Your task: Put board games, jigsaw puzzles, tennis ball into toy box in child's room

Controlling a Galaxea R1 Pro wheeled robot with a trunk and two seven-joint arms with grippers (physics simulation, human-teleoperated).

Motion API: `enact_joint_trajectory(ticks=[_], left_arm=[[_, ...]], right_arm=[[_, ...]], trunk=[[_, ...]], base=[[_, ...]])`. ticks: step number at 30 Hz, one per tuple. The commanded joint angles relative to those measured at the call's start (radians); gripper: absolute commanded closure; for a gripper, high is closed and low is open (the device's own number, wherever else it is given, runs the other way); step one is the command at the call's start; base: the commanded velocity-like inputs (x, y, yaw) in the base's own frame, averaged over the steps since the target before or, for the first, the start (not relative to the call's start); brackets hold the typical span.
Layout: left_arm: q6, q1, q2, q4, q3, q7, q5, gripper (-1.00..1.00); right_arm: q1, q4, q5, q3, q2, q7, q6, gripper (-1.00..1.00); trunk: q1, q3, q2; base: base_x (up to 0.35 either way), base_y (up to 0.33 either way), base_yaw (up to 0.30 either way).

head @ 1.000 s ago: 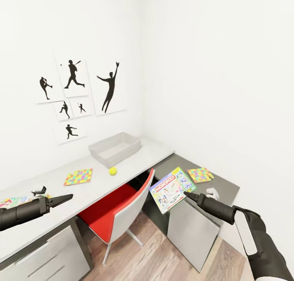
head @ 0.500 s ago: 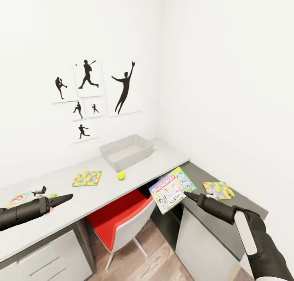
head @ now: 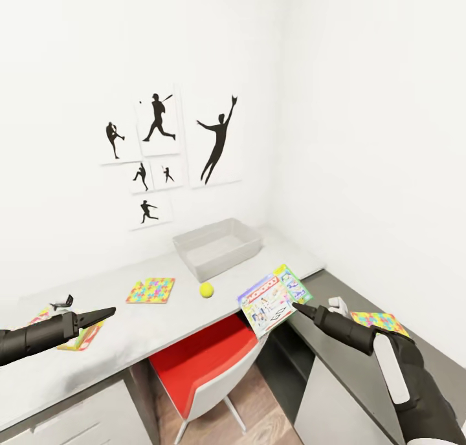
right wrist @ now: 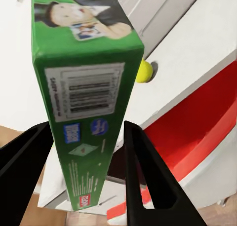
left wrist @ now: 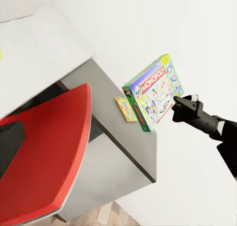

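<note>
Toys spread over the desk, one game box held in the air.

The green Monopoly box (head: 272, 299) hangs tilted above the red chair. The open grey toy box (head: 219, 246) sits at the table's (head: 129, 341) far end, the tennis ball (head: 206, 290) just before it, one jigsaw puzzle (head: 151, 290) beside, another (head: 379, 321) on the dark cabinet top.

The right hand (head: 299, 308) is gripping the Monopoly box (head: 273, 299) at 5 o'clock, tilted above the red chair (head: 207, 361). The toy box (head: 218, 248) is sitting at centre on the worktop (head: 129, 322), the ball (head: 206, 290) just before it, a puzzle (head: 151, 290) leftward. The left hand (head: 107, 313) is hovering at 8 o'clock.
</note>
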State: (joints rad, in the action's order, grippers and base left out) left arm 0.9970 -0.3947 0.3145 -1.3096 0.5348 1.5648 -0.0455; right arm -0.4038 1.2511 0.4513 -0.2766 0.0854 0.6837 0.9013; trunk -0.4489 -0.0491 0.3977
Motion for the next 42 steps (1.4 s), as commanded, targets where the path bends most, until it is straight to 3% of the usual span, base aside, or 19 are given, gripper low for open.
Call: enact_joint_trajectory(ticks=[1, 33, 42], left_arm=[[0.011, -0.001, 0.0, 0.0, 0.001, 0.006, -0.005, -1.0], [0.009, -0.001, 0.0, 0.0, 0.001, 0.006, -0.004, -1.0], [0.009, -0.001, 0.0, 0.0, 0.001, 0.006, -0.004, -1.0]], right_arm=[[-0.001, 0.0, 0.006, -0.002, 0.001, 0.005, 0.008, 1.0], [-0.001, 0.001, 0.011, -0.003, -0.001, 0.007, 0.01, 1.0], [-0.001, 0.024, 0.012, -0.01, 0.002, 0.058, 0.063, 1.0]], trunk=[[-0.001, -0.002, 0.002], [-0.001, -0.002, 0.002], [-0.001, -0.002, 0.002]], base=[[0.295, 0.0, 0.01], [0.192, 0.001, 0.0], [0.028, 0.0, 0.0]])
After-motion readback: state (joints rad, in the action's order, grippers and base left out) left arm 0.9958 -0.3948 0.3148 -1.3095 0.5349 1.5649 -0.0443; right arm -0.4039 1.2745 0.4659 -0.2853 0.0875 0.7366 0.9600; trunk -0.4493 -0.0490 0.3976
